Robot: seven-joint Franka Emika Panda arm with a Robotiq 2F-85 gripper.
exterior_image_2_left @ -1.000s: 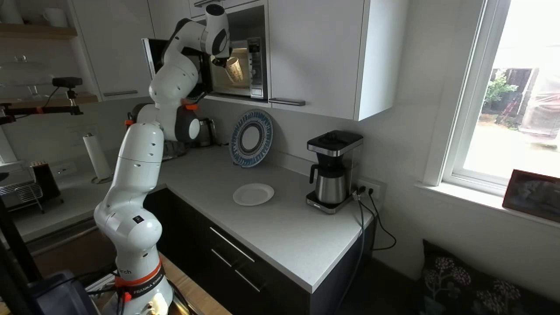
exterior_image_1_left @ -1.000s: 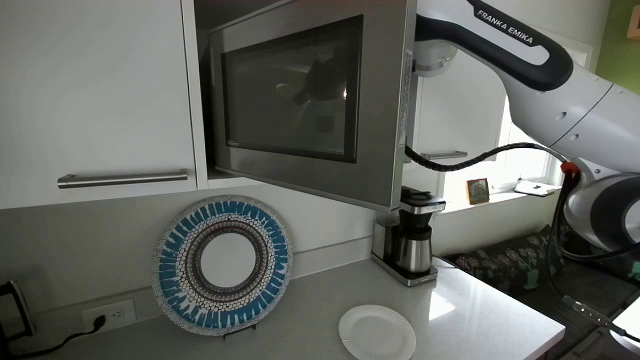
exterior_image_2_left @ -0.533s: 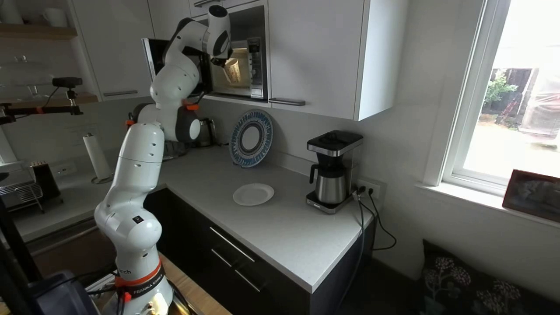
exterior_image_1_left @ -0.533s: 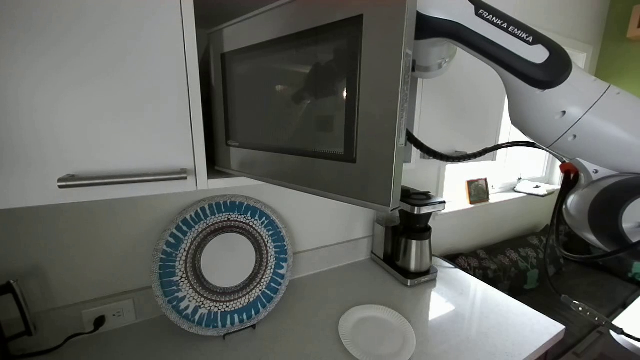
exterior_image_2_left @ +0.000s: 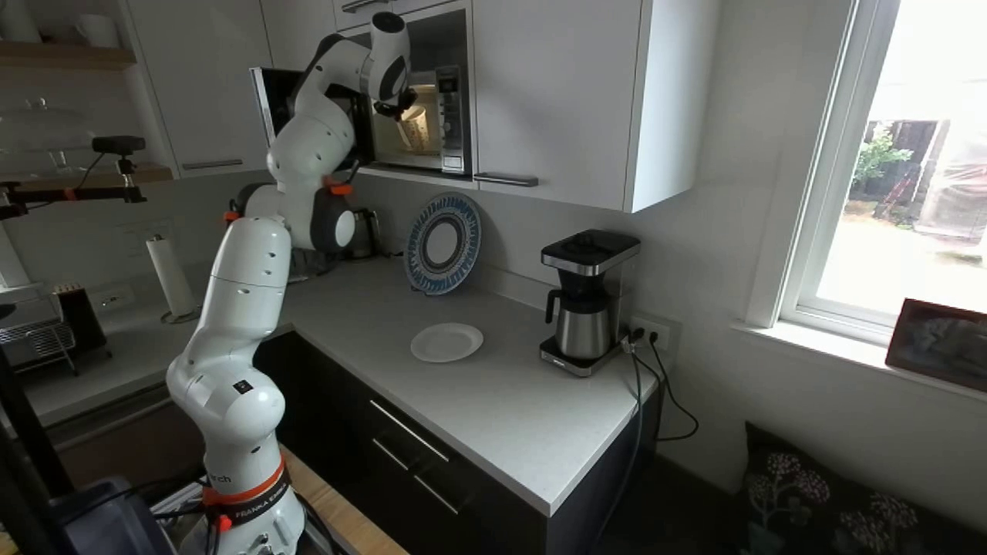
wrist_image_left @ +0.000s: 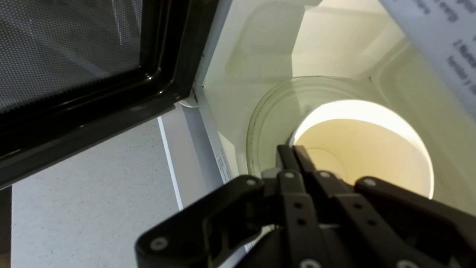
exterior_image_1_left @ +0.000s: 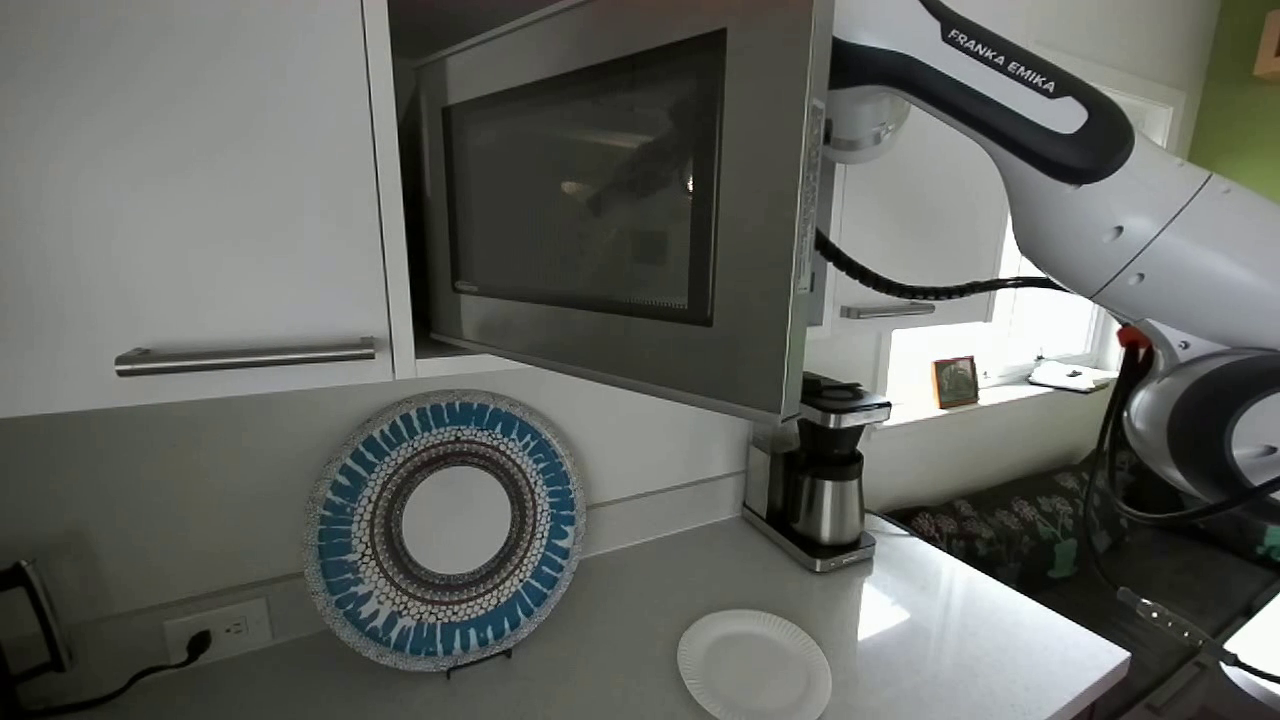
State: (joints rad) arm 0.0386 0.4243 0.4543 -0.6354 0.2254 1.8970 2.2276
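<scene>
Cup (wrist_image_left: 366,152) is held at one place on its rim. In the wrist view, slippage, swinging or creasing could be caused by this one-sided pinch on a thin wall. Should the claw (wrist_image_left: 293,148) be released while the cup is off level, tipping onto the turntable (wrist_image_left: 269,126) would be likely. The jaws are drawn together with the wall between them, one set inside the mouth and one outside. From the claw, the cup extends to the right, its mouth open to view and its base deeper in the microwave (wrist_image_left: 256,48). Whether the base is touching the turntable cannot be determined.

In an exterior view, the cup is shown tilted, below and to the right of the claw, within the lit microwave, with the arm (exterior_image_2_left: 312,135) brought in from the left. Contact with the panel (exterior_image_2_left: 451,116), near on the cup's right, could be caused by a swing of the arm that way; the rim could then be pulled from the jaws.

In an exterior view, the cup and the claw cannot be made out behind the door (exterior_image_1_left: 765,250). The arm is seen close beside the door's free edge; the cup could be jolted loose by a bump there, caused by a sideways shift. Clearance cannot be judged. Below, the plate (exterior_image_1_left: 755,665) is set on the counter (exterior_image_1_left: 960,620).
</scene>
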